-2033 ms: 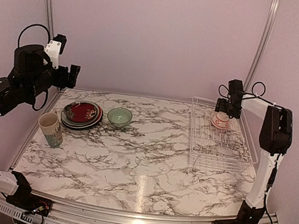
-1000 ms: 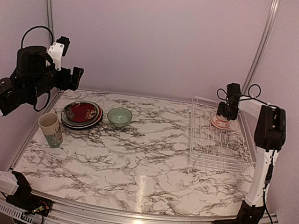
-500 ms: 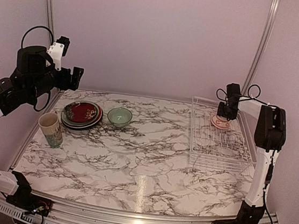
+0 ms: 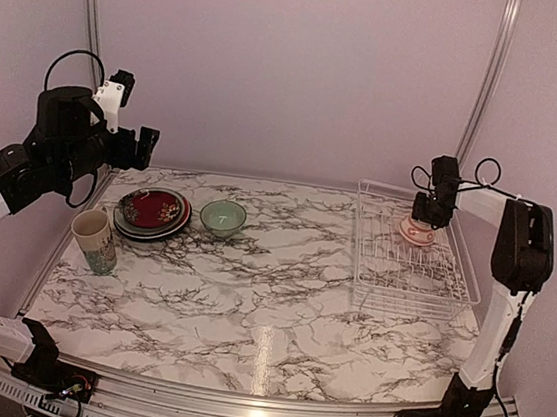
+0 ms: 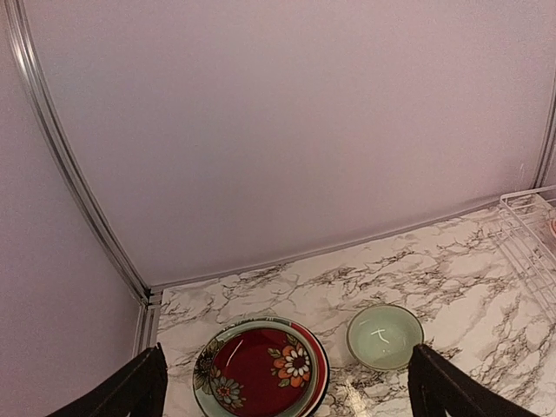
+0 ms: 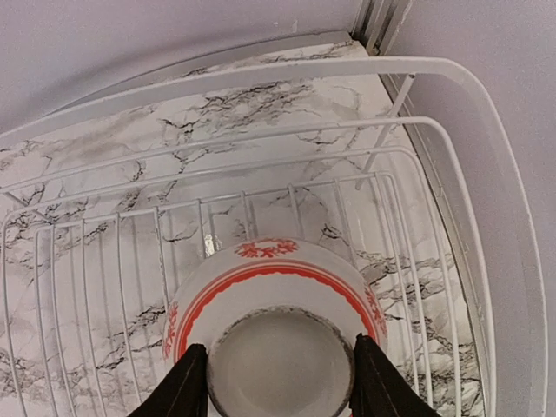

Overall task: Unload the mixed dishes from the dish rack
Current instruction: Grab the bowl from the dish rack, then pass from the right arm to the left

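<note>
Right fingers [image 6: 187,393] seemingly clamp the overturned bowl [image 6: 278,282] by its foot, inside the rack [image 6: 347,65].

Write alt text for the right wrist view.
An upside-down red-and-white bowl sits in the white wire dish rack, its foot ring flanked closely by two black jaws; whether they touch it is unclear. The marble table shows beneath the wires.
</note>
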`<state>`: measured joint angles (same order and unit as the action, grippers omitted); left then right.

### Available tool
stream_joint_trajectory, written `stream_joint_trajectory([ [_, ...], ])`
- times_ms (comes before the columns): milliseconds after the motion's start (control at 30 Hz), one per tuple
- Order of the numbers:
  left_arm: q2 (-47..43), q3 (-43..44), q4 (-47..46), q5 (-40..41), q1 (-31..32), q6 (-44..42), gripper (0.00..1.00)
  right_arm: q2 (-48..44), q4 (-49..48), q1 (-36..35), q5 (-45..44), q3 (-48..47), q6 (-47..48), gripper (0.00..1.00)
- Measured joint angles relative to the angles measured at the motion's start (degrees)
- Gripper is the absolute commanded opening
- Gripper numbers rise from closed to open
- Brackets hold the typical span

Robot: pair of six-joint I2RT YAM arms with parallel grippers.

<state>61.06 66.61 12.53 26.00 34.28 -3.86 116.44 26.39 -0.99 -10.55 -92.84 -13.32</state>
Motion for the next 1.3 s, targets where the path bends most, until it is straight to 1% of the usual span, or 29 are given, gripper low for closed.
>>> stream_joint_trajectory([
  [200, 0.87, 0.0, 0.0, -0.52, -0.15, 0.37, 0.99, -10.58, -4.04, 0.0, 4.66, 8.94, -1.01, 0.27],
  [400, 2.34, 0.0, 0.0, -1.46, -0.24, 1.07, 0.99, -20.72, -11.23, 0.07, 12.98, 18.51, -3.5, 0.27],
  [633, 4.24, 0.04, 0.02, -3.13, -0.44, 2.58, 0.99, -28.28, -16.35, 0.07, 21.79, 25.77, -6.88, 0.28],
  [833, 7.1, 1.84, 0.61, -6.75, -0.44, 7.17, 0.99, -32.81, -18.84, 0.07, 26.56, 29.31, -8.13, 0.28],
  [967, 7.93, 3.02, -0.61, -13.62, -0.44, 12.96, 0.99, -34.45, -21.33, -0.37, 30.73, 30.88, -9.6, 0.28],
  [1067, 9.03, 2.89, -4.59, -20.74, -0.44, 18.97, 0.98, -34.91, -23.32, -1.79, 33.09, 31.21, -10.99, 0.28],
  [1167, 11.19, 1.42, -11.91, -29.53, -0.5, 25.92, 0.92, -34.91, -25.55, -5.2, 34.82, 31.21, -12.41, 0.28],
  [1300, 17.84, -0.04, -22.93, -41.62, -0.48, 34.97, 0.9, -33.94, -29.22, -11.91, 37.16, 30.88, -14.8, 0.28],
])
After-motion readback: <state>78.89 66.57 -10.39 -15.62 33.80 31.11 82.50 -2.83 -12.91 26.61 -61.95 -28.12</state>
